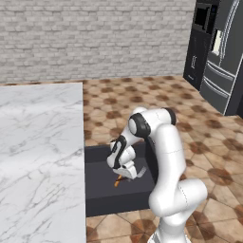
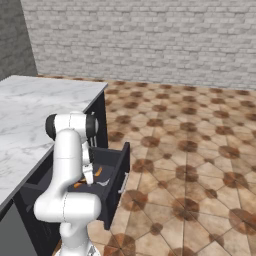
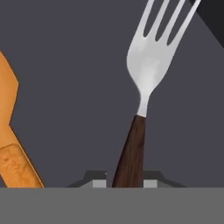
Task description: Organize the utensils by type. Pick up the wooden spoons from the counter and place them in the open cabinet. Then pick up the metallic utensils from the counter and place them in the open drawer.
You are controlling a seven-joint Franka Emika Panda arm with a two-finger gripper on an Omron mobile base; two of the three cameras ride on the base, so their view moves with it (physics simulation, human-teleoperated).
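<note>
Inside the open drawer (image 3: 65,65), silver fork (image 3: 146,74) with dark brown handle lies between slightly parted tips of end effector (image 3: 124,183); grip uncertain; orange utensil (image 3: 11,144) alongside.

Arm (image 1: 168,156) rises from the base, folds at the elbow and reaches steeply downward. End effector (image 1: 127,174) points down, low. In the hand view its fingertips (image 3: 99,183) stand slightly apart, a narrow gap between them.
</note>
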